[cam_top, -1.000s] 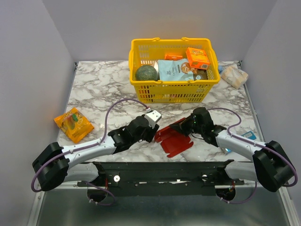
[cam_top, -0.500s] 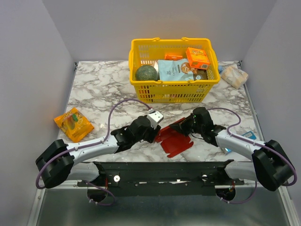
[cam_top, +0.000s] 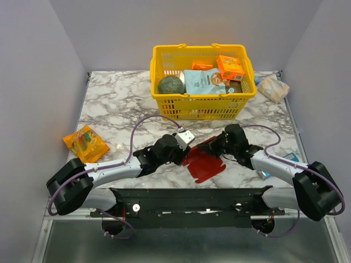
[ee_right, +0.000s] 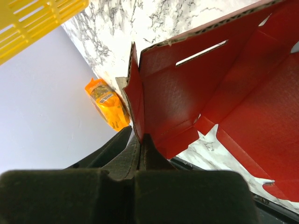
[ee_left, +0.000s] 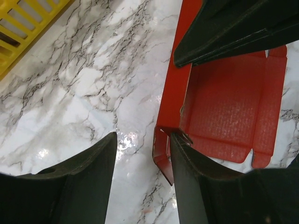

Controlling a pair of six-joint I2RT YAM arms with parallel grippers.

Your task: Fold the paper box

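Open marbled tabletop (cam_top: 123, 104) between yellow plastic basket (cam_top: 197, 107) and thin red cardboard paper box (cam_top: 205, 164). I read left tool (ee_left: 142, 140) spread, one finger (ee_left: 196, 186) against corner flap; right tool (ee_right: 139, 140) pinching raised flap.

The paper box (ee_left: 233, 98) is thin red card. It looks dull, not shiny, with tiny ridges all over, and its cut edge is pale and wavy. The bench (ee_left: 88, 79) looks like white and grey marble, smooth and glossy, with bright spots of light. The fingers (ee_left: 79, 186) of the left hand (ee_left: 143, 140) are black, dull and a bit grainy. The basket (cam_top: 197, 107) is smooth yellow plastic. The snack packet (cam_top: 85, 144) is shiny orange film.
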